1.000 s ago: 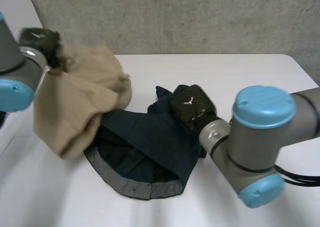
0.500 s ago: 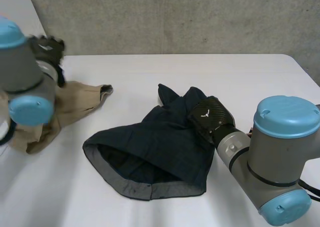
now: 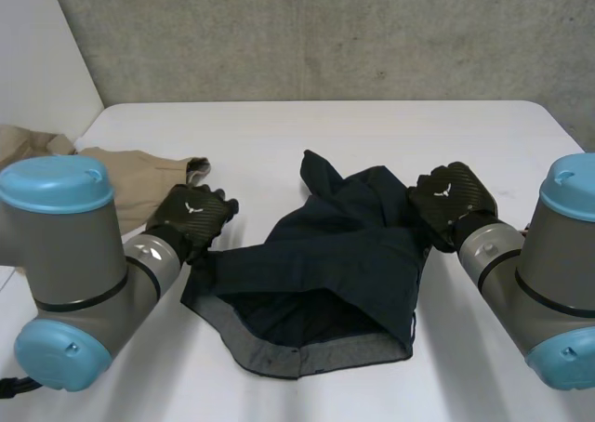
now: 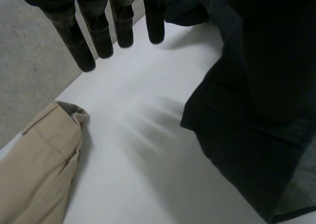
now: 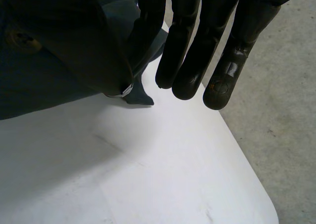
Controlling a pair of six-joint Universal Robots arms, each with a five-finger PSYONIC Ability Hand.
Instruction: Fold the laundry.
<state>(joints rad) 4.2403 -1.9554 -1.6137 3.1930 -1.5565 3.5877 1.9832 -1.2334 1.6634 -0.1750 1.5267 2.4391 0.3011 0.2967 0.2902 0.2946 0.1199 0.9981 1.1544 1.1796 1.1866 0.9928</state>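
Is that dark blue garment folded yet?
Not folded: the dark garment lies rumpled on the table, its hem gaping open.

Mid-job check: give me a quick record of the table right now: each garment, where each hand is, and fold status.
dark garment: crumpled mid-table, open end nearest the robot, not folded
tan garment: bunched at the table's left edge, apart from the dark one
left hand: at the dark garment's left edge, fingers straight over bare table
right hand: at the dark garment's right edge
table: white
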